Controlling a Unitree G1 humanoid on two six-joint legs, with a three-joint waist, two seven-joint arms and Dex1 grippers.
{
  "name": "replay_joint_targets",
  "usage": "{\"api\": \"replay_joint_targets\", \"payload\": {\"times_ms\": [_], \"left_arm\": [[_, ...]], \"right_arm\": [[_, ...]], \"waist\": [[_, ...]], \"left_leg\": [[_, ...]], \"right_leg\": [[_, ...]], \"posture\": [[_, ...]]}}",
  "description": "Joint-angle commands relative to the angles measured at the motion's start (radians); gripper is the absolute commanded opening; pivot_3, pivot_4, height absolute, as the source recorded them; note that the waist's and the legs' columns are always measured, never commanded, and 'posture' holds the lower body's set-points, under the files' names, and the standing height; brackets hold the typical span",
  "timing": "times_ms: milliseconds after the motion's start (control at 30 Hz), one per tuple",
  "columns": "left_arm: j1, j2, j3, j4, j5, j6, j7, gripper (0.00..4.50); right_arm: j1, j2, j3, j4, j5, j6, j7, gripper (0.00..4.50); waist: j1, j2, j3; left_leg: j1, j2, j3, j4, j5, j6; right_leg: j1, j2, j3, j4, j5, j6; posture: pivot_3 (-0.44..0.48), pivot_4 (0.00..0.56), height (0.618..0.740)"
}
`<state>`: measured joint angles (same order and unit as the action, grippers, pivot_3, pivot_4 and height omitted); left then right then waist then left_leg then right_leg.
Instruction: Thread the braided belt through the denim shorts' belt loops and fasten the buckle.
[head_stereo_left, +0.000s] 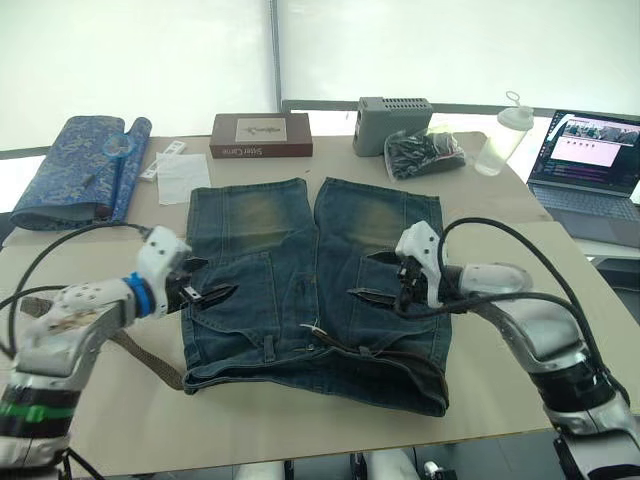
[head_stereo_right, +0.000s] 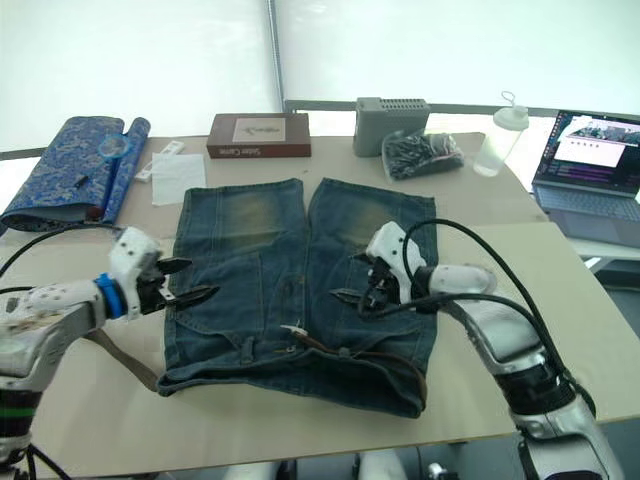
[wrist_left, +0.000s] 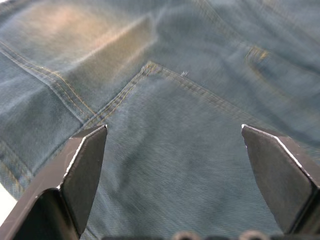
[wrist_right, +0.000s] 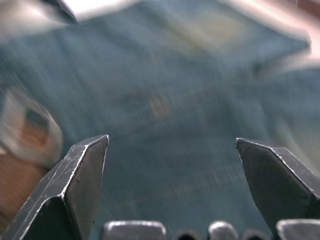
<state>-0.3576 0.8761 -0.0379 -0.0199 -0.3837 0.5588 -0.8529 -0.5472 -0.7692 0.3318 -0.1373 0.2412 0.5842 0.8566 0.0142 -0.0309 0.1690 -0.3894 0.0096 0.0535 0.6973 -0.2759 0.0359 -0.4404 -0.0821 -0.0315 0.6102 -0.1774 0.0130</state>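
The denim shorts (head_stereo_left: 300, 270) lie flat on the table, waistband toward me and legs pointing away. The braided belt (head_stereo_left: 400, 355) runs along the right half of the waistband, and its tail (head_stereo_left: 150, 365) trails off the shorts' left edge under my left arm. The silver buckle (head_stereo_left: 316, 330) rests near the waistband's middle. One belt loop (head_stereo_left: 270, 348) shows left of it. My left gripper (head_stereo_left: 218, 280) hovers open over the shorts' left hip, nothing between its fingers (wrist_left: 85, 170). My right gripper (head_stereo_left: 362, 276) is open above the right half, the buckle (wrist_right: 30, 130) off to one side.
A blue patterned fabric roll (head_stereo_left: 80, 170) lies at the far left. Along the back sit white paper (head_stereo_left: 183, 178), a brown box (head_stereo_left: 260, 135), a grey device (head_stereo_left: 392, 122), a bag of dark items (head_stereo_left: 425, 153) and a plastic bottle (head_stereo_left: 503, 135). A laptop (head_stereo_left: 590, 160) stands far right.
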Motion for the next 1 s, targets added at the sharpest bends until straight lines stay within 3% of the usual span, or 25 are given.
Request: {"api": "replay_joint_targets", "payload": {"times_ms": [33, 200, 300, 400, 433, 500, 567, 600, 667, 733, 1000], "left_arm": [[-0.059, 0.008, -0.105, 0.106, 0.114, -0.089, -0.095, 4.50], [-0.128, -0.047, -0.223, 0.319, 0.250, -0.199, -0.156, 4.50], [-0.143, -0.074, -0.234, 0.381, 0.277, -0.219, -0.182, 3.71], [-0.148, -0.087, -0.225, 0.396, 0.279, -0.226, -0.199, 2.29], [-0.148, -0.092, -0.217, 0.397, 0.271, -0.216, -0.203, 2.07], [-0.146, -0.098, -0.204, 0.396, 0.265, -0.207, -0.205, 2.06], [-0.142, -0.103, -0.188, 0.391, 0.261, -0.200, -0.199, 1.90], [-0.140, -0.108, -0.176, 0.389, 0.258, -0.194, -0.188, 1.70], [-0.137, -0.119, -0.154, 0.382, 0.255, -0.181, -0.163, 0.74], [-0.136, -0.134, -0.134, 0.375, 0.250, -0.163, -0.139, 0.07], [-0.182, -0.176, -0.085, 0.394, 0.265, -0.151, -0.054, 0.07]], "right_arm": [[-0.066, -0.006, 0.049, 0.102, -0.084, 0.003, 0.055, 4.47], [-0.145, 0.009, 0.162, 0.267, -0.189, 0.011, 0.155, 4.47], [-0.147, -0.004, 0.207, 0.297, -0.219, 0.006, 0.244, 3.69], [-0.148, 0.006, 0.216, 0.336, -0.253, -0.012, 0.266, 2.59], [-0.149, 0.012, 0.214, 0.343, -0.257, -0.014, 0.271, 2.33], [-0.152, 0.026, 0.204, 0.353, -0.263, -0.015, 0.271, 1.88], [-0.165, 0.051, 0.182, 0.364, -0.263, -0.005, 0.256, 1.03], [-0.174, 0.066, 0.170, 0.374, -0.266, -0.005, 0.241, 0.70], [-0.196, 0.097, 0.151, 0.408, -0.288, -0.026, 0.194, 0.00], [-0.211, 0.115, 0.139, 0.430, -0.302, -0.045, 0.169, 0.00], [-0.317, 0.196, 0.116, 0.614, -0.365, -0.146, 0.086, 0.00]], "waist": [[-0.004, 0.000, 0.000], [-0.011, 0.001, -0.001], [-0.002, 0.004, -0.009], [0.001, 0.005, -0.011], [0.001, 0.005, -0.013], [0.000, 0.004, -0.018], [-0.002, 0.003, -0.023], [-0.003, 0.003, -0.025], [-0.005, 0.002, -0.027], [-0.007, 0.002, -0.027], [-0.007, 0.002, -0.027]], "left_leg": [[0.000, 0.000, 0.001, 0.000, 0.000, 0.000], [0.003, 0.002, 0.004, 0.000, 0.000, 0.000], [0.009, 0.004, 0.004, -0.001, 0.000, 0.000], [0.016, 0.004, 0.003, -0.001, 0.000, 0.000], [0.020, 0.004, 0.003, -0.001, 0.000, 0.000], [0.021, 0.005, 0.002, -0.001, 0.000, 0.000], [0.021, 0.005, 0.002, -0.002, -0.001, 0.000], [0.021, 0.005, 0.002, -0.002, -0.001, 0.000], [0.021, 0.005, 0.002, -0.002, -0.001, 0.000], [0.021, 0.006, 0.002, -0.002, -0.001, 0.000], [0.021, 0.005, 0.002, -0.002, 0.000, 0.000]], "right_leg": [[-0.001, 0.000, 0.000, 0.000, 0.000, 0.000], [0.001, 0.004, 0.004, 0.001, 0.000, 0.000], [0.006, 0.004, 0.004, 0.001, -0.003, 0.004], [0.012, 0.004, 0.005, 0.001, -0.004, 0.006], [0.016, 0.003, 0.005, 0.000, -0.005, 0.007], [0.017, 0.003, 0.005, 0.001, -0.006, 0.008], [0.017, 0.003, 0.006, 0.001, -0.005, 0.008], [0.017, 0.003, 0.006, 0.001, -0.005, 0.008], [0.016, 0.004, 0.007, 0.001, -0.005, 0.007], [0.016, 0.004, 0.007, 0.001, -0.005, 0.007], [0.015, 0.004, 0.008, 0.002, -0.004, 0.006]], "posture": [[0.000, 0.150, 0.740], [0.000, 0.150, 0.740], [0.000, 0.150, 0.740], [0.000, 0.150, 0.740], [0.000, 0.150, 0.740], [0.000, 0.150, 0.740], [0.000, 0.150, 0.740], [0.000, 0.150, 0.740], [0.000, 0.150, 0.740], [0.000, 0.150, 0.740], [0.000, 0.150, 0.740]]}}
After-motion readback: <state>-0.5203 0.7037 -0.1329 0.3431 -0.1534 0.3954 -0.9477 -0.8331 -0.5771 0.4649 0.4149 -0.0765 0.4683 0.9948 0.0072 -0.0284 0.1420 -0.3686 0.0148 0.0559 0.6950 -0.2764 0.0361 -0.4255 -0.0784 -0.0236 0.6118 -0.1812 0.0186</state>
